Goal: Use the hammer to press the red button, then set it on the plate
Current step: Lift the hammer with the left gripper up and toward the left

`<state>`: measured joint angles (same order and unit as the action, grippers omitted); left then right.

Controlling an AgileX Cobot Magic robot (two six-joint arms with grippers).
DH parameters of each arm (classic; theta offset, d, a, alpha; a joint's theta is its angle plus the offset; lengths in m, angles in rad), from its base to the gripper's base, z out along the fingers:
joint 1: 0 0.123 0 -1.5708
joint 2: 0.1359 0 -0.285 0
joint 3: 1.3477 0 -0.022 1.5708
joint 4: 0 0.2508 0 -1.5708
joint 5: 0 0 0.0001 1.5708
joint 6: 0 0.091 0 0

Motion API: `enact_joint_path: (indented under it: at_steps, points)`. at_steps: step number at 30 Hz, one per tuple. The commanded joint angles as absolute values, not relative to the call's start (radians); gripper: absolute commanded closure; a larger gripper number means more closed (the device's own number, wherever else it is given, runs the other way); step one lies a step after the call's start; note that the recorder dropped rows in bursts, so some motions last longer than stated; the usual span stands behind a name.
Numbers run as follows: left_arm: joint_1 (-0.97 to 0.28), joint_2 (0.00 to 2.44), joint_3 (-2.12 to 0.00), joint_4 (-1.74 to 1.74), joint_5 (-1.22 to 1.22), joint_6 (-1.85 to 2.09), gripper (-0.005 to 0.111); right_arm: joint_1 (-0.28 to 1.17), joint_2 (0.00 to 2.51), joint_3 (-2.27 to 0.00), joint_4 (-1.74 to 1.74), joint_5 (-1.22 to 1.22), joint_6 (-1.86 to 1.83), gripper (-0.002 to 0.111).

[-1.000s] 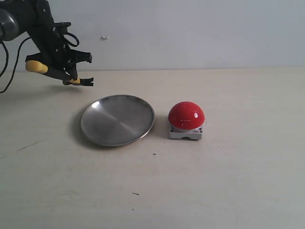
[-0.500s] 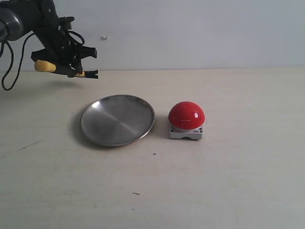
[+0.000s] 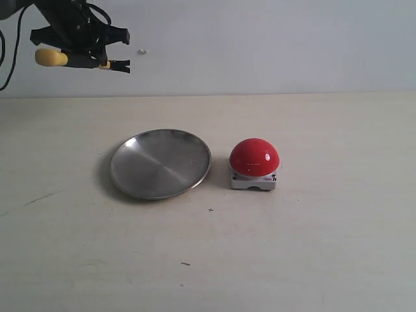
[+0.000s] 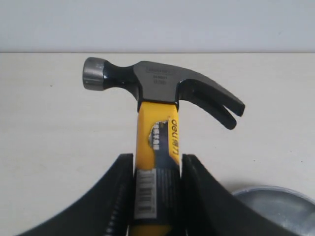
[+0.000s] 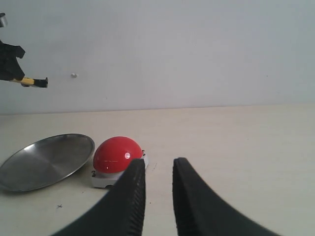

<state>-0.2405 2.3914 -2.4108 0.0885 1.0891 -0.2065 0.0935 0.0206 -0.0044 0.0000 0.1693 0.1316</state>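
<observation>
My left gripper (image 3: 88,55) hangs high at the far left, above and behind the plate (image 3: 160,162), shut on the hammer (image 3: 51,57). In the left wrist view the fingers clamp the yellow and black handle at the left gripper (image 4: 157,164), and the hammer's dark head (image 4: 156,83) points away over the table. The red button (image 3: 253,158) stands on its grey base just right of the plate. In the right wrist view my right gripper (image 5: 158,164) is open by a narrow gap, empty, beside the red button (image 5: 117,154). The right arm is outside the exterior view.
The plate's rim (image 4: 275,199) shows under the hammer in the left wrist view, and the plate (image 5: 44,160) lies left of the button in the right wrist view. A pale wall rises behind the tabletop (image 3: 312,247).
My left gripper has risen with the hammer, from a hand's width above the table behind the plate to well up in front of the wall. Plate and button have not moved.
</observation>
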Motion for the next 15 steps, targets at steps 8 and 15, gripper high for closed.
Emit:
enact_joint_path:
  at_steps: [8,15]
  points:
    - [-0.304,2.268,-2.269,0.207,1.079,-0.270,0.107,0.088,0.015,0.000,0.000,0.169,0.133,0.087]
    - [-0.314,2.059,-1.839,0.225,0.781,-0.377,0.107,0.088,0.015,0.000,0.000,0.169,0.133,0.087]
